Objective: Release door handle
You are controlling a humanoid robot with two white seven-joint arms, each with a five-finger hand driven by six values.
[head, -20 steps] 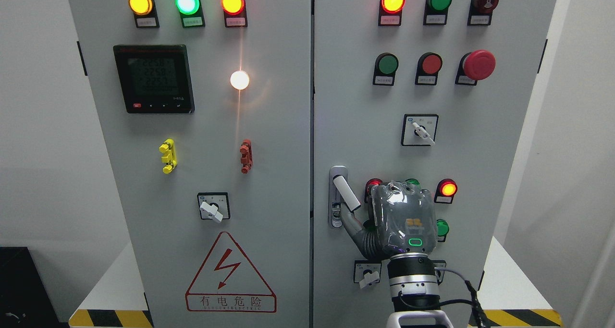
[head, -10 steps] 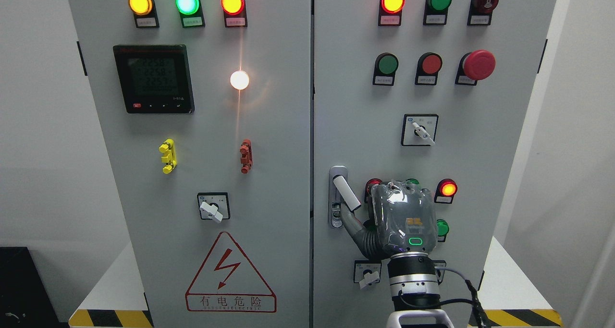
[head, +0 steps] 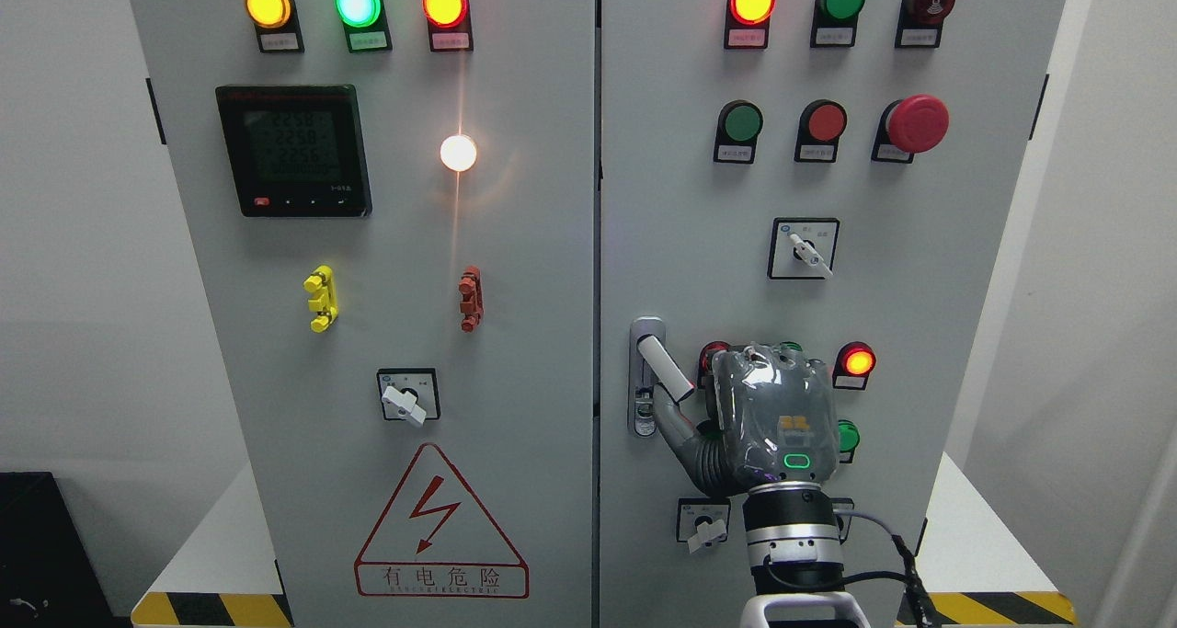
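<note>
Your right hand (head: 771,416) sits against the cabinet's right door (head: 699,242), back toward you — thumb reaching up-left beneath the white door handle (head: 666,368), which tilts out from its lock plate. Whether the fingers grip the handle, you cannot tell.
</note>
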